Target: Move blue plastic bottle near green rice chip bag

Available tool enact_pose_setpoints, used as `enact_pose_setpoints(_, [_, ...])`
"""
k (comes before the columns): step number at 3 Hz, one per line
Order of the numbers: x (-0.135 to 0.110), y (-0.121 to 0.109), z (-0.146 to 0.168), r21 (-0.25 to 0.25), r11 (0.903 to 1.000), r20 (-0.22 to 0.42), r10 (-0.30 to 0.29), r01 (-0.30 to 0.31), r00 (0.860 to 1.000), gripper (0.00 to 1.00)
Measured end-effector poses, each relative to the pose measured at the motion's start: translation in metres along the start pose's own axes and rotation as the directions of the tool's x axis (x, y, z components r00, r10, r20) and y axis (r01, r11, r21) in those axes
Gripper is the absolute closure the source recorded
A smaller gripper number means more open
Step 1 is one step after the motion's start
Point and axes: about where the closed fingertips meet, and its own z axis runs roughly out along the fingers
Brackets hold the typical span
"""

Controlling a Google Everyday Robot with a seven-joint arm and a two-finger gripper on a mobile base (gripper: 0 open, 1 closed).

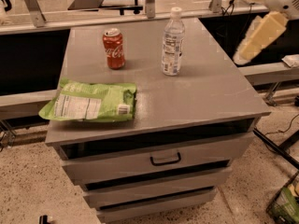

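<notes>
The blue plastic bottle (172, 42) is a tall clear bottle with a white cap and a white-and-blue label. It stands upright at the back middle of the grey cabinet top (201, 92). The green rice chip bag (91, 101) lies flat at the front left, its white label panel up and its left end hanging over the cabinet's edge. My gripper (254, 38) hangs in the air at the upper right, just past the cabinet's right edge, to the right of the bottle and apart from it. It holds nothing that I can see.
A red soda can (114, 48) stands upright left of the bottle, behind the bag. The cabinet has drawers with a black handle (165, 159) below. A metal rail (149, 3) runs behind the cabinet. Cables and a green box (285, 204) lie on the floor at the right.
</notes>
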Motion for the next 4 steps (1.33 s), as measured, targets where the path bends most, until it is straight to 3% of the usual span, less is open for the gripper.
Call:
enact_pose_setpoints(1, [-0.031,-0.018,0.041,0.012,0.9991,0.144,0.04,-0.042,0.989,0.0])
enact_pose_setpoints(3, [-0.033,-0.02,0.058,-0.014,0.9995,0.137,0.029,-0.027,0.99,0.0])
enact_pose_setpoints(4, [-0.034,-0.038,0.083,-0.009,0.9968,0.178,0.08,-0.08,0.981,0.0])
